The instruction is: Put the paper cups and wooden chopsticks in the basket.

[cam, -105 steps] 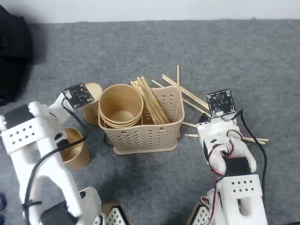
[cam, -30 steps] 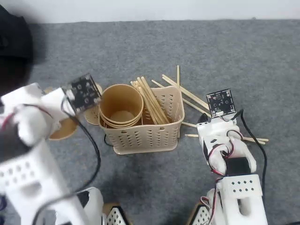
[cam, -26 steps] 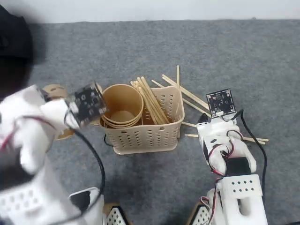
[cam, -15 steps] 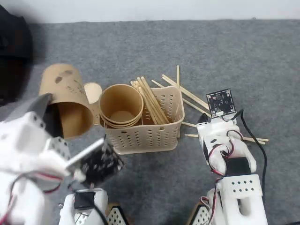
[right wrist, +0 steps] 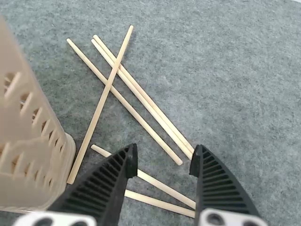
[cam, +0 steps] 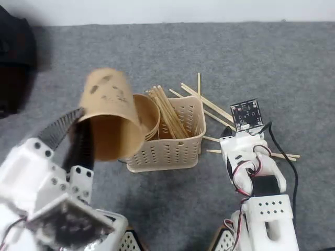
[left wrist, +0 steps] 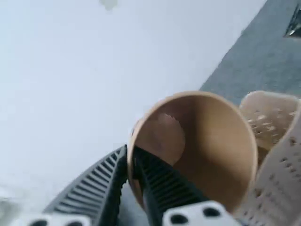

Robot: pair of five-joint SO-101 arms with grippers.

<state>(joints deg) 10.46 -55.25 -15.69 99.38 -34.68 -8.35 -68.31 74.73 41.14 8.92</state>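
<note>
Cup (cam: 111, 117) hangs tilted over the basket's (cam: 172, 149) left side, long axis slanting, base up and away, mouth facing down toward the arms, its wall clamped in the left tool (left wrist: 132, 157), while right of the basket the right tool (right wrist: 162, 160), fingers apart, hovers above loose chopsticks (right wrist: 124, 101).

White perforated arms (cam: 266, 208) (cam: 31, 180); black ribbed pincers (right wrist: 163, 157) (left wrist: 130, 157).

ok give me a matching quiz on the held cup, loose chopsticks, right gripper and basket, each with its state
1. held cup
2. loose chopsticks
3. right gripper
4. basket

a. open, above the carpet
b. holds nested cups and packed chopsticks
c. lying on the carpet
d. pinched at its rim by the left gripper

Pairs: 1-d, 2-c, 3-a, 4-b
</note>
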